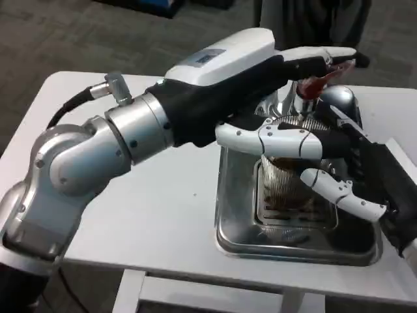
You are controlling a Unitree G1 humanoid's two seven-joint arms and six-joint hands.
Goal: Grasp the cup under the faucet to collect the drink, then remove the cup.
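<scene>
A ribbed clear cup (285, 186) holding brown drink stands on the grate of a steel drip tray (236, 240) on the white bench (163, 215), below the faucet (301, 104). The right hand (365, 182) holds its fingers (339, 194) open beside the cup. The left hand (273, 85) reaches to the red tap lever (319, 81), its fingers extended; whether they grip it cannot be told.

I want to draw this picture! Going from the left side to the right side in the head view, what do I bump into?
Silver left forearm → left hand → ribbed glass cup on the metal tray → right hand.
</scene>
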